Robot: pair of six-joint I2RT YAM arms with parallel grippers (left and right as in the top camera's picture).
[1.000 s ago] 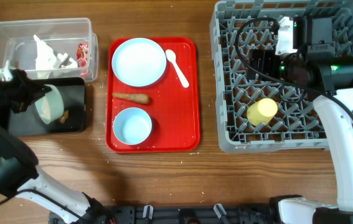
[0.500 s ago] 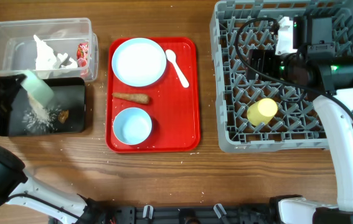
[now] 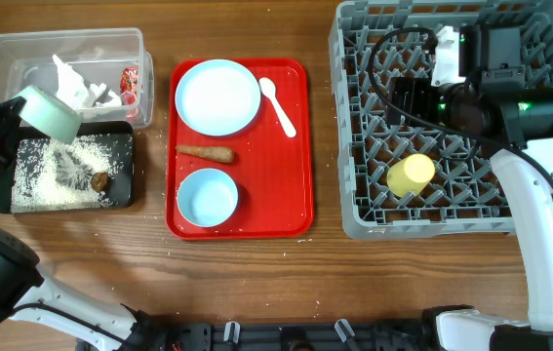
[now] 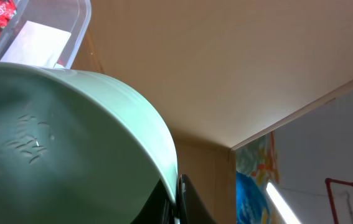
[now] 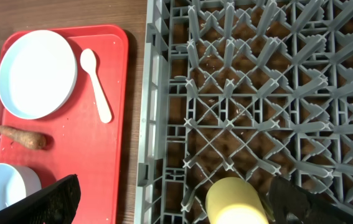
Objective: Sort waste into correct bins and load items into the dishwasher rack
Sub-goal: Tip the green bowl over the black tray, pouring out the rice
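Green bowl [image 3: 50, 112] tilted above black tray [image 3: 3, 195], frame left; rice crumbs [image 3: 57, 180], brown lump [image 3: 99, 180] in tray. Yellow cup [image 3: 411, 175] on side in grey rack [image 3: 422, 226], right. Plate [image 3: 217, 97], blue bowl [image 3: 207, 197] centre.

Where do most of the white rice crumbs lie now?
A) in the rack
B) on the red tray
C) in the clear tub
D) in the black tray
D: the crumbs are spread over the floor of the black tray, around the brown lump.
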